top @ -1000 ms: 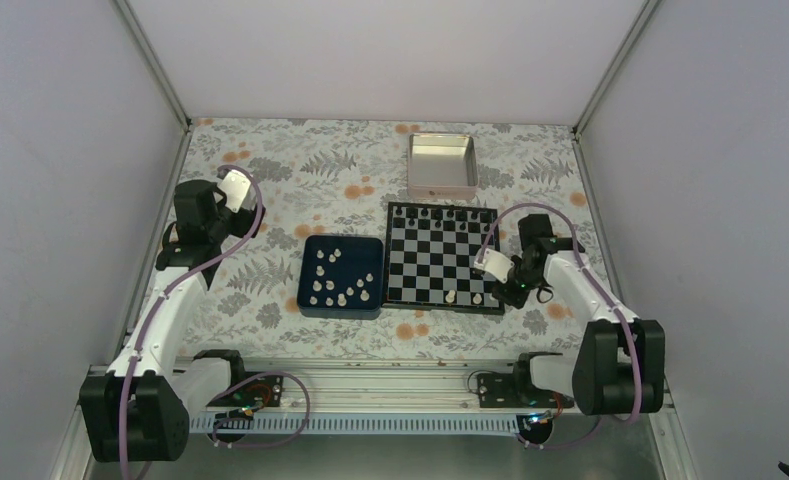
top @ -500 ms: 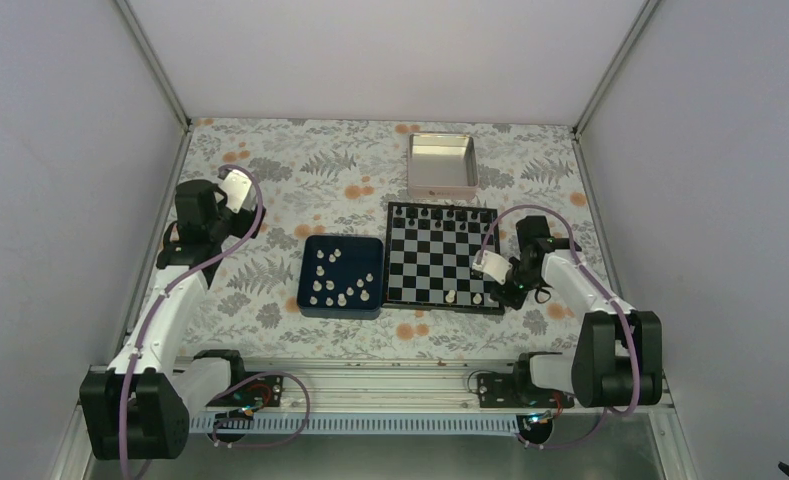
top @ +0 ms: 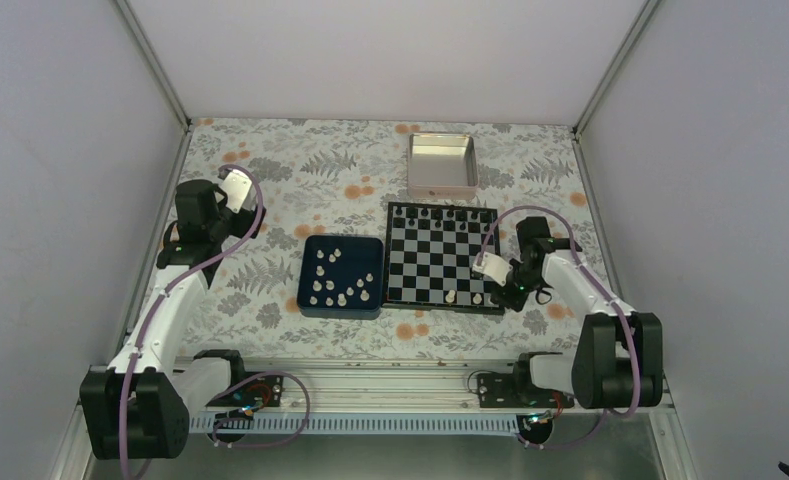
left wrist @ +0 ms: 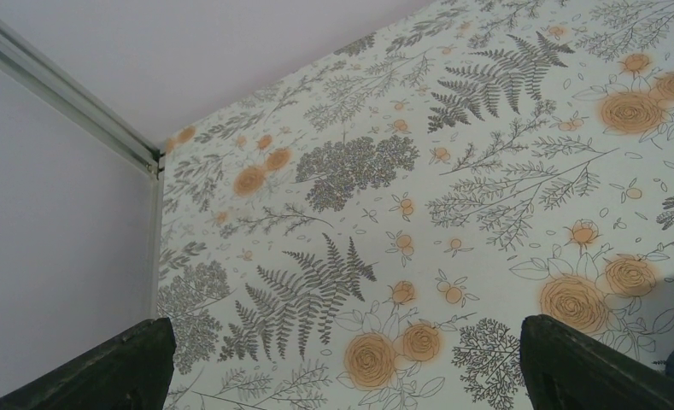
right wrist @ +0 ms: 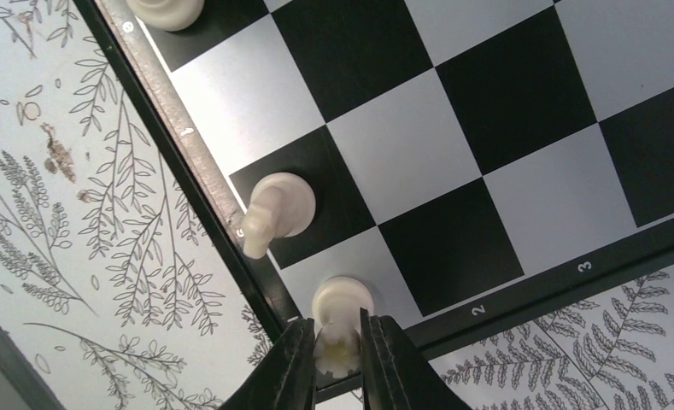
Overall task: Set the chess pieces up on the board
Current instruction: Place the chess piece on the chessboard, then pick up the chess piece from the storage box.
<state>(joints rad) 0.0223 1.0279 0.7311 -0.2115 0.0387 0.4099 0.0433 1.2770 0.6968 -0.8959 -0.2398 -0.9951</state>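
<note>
While the left gripper [left wrist: 342,346] is hanging wide open, the right gripper [right wrist: 339,352] is pinching a piece [right wrist: 342,301] standing on the board [right wrist: 419,162] beneath it.

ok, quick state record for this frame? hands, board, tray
left hand: open, empty, over flowered cloth
right hand: closed on corner piece, at near right corner of board
board: black pieces on far row; knight next to corner piece
tray: loose white pieces inside
tin: behind board
</note>
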